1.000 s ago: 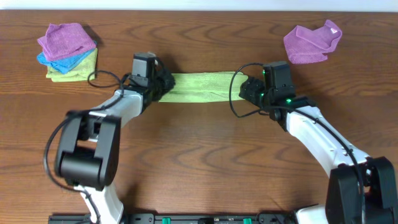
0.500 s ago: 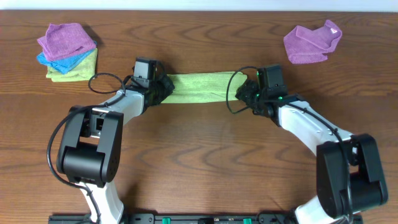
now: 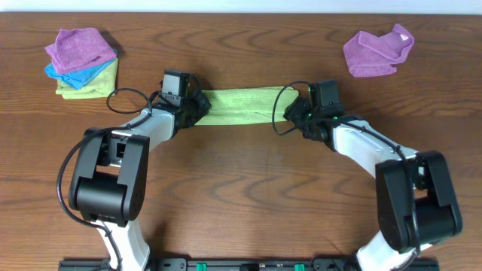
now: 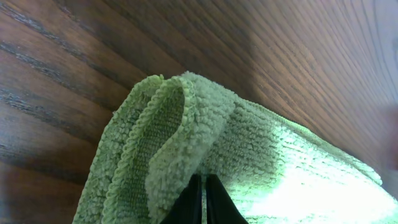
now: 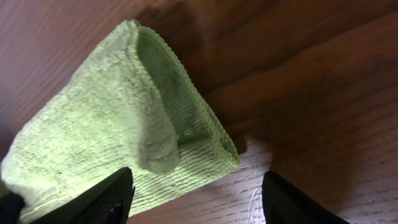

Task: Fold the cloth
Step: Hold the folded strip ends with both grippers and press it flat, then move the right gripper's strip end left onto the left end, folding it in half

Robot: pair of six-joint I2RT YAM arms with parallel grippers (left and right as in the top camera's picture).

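Observation:
A green cloth [image 3: 239, 105] lies folded into a long strip across the middle of the wooden table. My left gripper [image 3: 197, 108] is shut on its left end; in the left wrist view the closed fingertips [image 4: 203, 198] pinch the folded green edge [image 4: 186, 137]. My right gripper [image 3: 292, 113] is open at the cloth's right end. In the right wrist view its fingers [image 5: 196, 199] are spread wide, with the cloth's end [image 5: 130, 137] resting on the table between and beyond them, not gripped.
A stack of folded purple, blue and green cloths [image 3: 81, 62] sits at the back left. A crumpled purple cloth [image 3: 377, 51] lies at the back right. Black cables loop near both wrists.
The right gripper has moved down at the cloth's right end and stands open there. The left gripper barely moved, still holding the left end.

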